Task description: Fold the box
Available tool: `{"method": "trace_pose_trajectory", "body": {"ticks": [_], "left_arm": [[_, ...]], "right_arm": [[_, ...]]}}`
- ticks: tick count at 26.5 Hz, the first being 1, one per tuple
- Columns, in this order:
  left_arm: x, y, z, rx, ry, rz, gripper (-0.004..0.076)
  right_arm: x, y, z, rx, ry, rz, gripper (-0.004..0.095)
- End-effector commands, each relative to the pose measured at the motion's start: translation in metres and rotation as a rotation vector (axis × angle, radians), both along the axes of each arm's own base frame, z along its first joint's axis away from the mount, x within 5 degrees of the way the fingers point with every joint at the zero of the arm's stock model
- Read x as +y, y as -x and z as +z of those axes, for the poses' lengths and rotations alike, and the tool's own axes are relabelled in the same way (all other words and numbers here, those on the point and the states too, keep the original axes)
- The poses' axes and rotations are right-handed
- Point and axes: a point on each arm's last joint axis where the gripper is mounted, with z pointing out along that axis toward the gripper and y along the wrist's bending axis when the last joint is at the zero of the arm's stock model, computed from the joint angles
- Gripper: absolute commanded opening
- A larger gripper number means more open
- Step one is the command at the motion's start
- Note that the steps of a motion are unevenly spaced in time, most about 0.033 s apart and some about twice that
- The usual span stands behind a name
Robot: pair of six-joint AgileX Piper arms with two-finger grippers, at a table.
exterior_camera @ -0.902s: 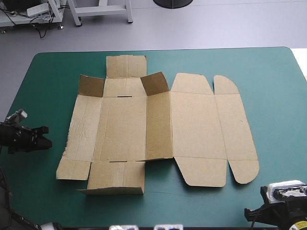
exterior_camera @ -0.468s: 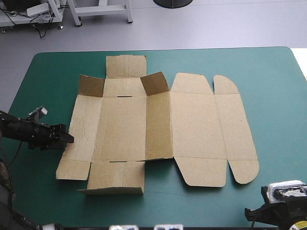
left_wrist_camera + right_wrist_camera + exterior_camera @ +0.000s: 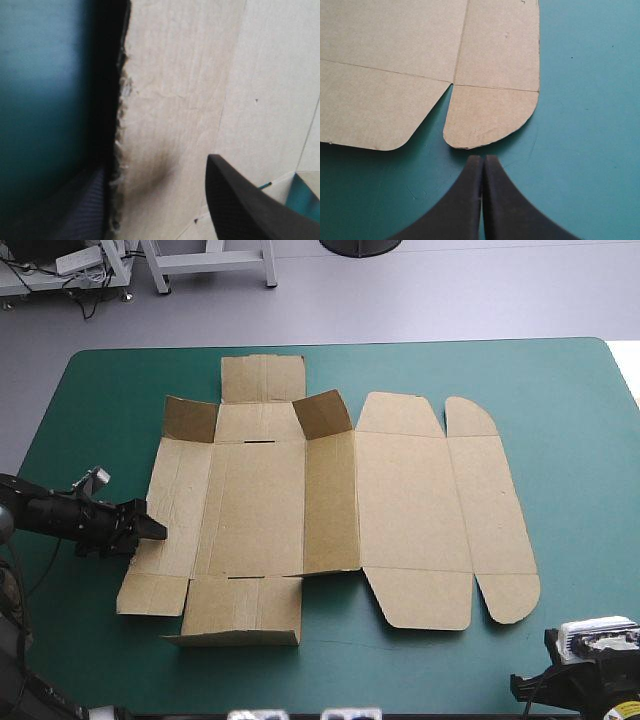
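- The box (image 3: 400, 500) lies spread across the middle of the bench (image 3: 560, 390). It is mostly flat, with two small flaps (image 3: 322, 412) standing up at its far side.
- The left arm (image 3: 60, 515) is in low at the box's left side, and the left jaws are right on the torn edge (image 3: 120, 150) of the left panel (image 3: 180, 505).
- These jaws stand well apart and hold nothing. One finger (image 3: 250, 210) is over the board and the other sits at the torn edge on the bench side, so the edge runs between them.
- I read the step in hand as taking hold of that left panel so it can be raised as a wall.
- To do it well, the lower finger should slide fully under the board before the jaws pinch. Otherwise they will push the sheet across the bench and not grip it.
- The bite should go past the frayed strip onto sound board, because that ragged edge looks likely to tear or slip.
- Once gripped, the panel should swing up about its crease, not be pulled sideways, so the base and those far flaps stay put.
- The right jaws are pressed together in one point and hold nothing. They sit over bare bench, with the rounded tab (image 3: 490, 117) at the box's near right corner just ahead.
- From there they do nothing to steady the sheet, so the left side has to lift gently or the whole box may drag.
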Motion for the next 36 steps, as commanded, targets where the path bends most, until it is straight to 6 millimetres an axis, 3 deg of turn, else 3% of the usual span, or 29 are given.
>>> {"method": "trace_pose_trajectory", "body": {"ticks": [1, 6, 13, 17, 20, 22, 24, 26, 31, 34, 36], "left_arm": [[-0.013, 0.002, 0.018, -0.015, 0.139, 0.0, 0.041], [-0.018, -0.002, 0.02, -0.032, 0.171, 0.009, 0.0409], [-0.052, -0.008, 0.02, -0.018, 0.167, -0.117, 0.0348], [-0.062, -0.006, 0.017, 0.004, 0.128, -0.185, 0.0223], [-0.06, -0.004, 0.015, 0.027, 0.097, -0.2, -0.0013], [-0.059, -0.004, 0.016, 0.031, 0.07, -0.21, -0.0009], [-0.056, -0.012, 0.025, 0.018, -0.011, -0.243, -0.0009], [-0.06, -0.023, 0.046, -0.033, -0.143, -0.316, -0.0009], [-0.083, -0.042, 0.091, -0.184, -0.437, -0.545, -0.0009], [-0.123, -0.054, 0.123, -0.374, -0.569, -0.798, -0.0009], [-0.147, -0.059, 0.141, -0.489, -0.625, -0.857, -0.0009]], "right_arm": [[0.0, -0.004, 0.011, -0.067, -0.003, -0.006, -0.0005], [0.0, -0.004, 0.011, -0.067, -0.003, -0.006, -0.0005], [0.0, -0.004, 0.011, -0.066, -0.003, -0.008, -0.0005], [0.0, -0.004, 0.011, -0.066, -0.003, -0.008, -0.0005], [0.0, -0.004, 0.011, -0.066, -0.003, -0.008, -0.0005], [0.0, -0.004, 0.011, -0.066, -0.003, -0.008, -0.0005], [0.0, -0.004, 0.011, -0.066, -0.003, -0.008, -0.0005], [0.0, -0.004, 0.011, -0.066, -0.003, -0.008, -0.0005], [0.0, -0.004, 0.011, -0.067, -0.001, -0.003, -0.0005], [0.0, -0.004, 0.011, -0.067, -0.001, -0.003, -0.0005], [0.0, -0.004, 0.011, -0.067, -0.001, -0.003, -0.0005]]}}
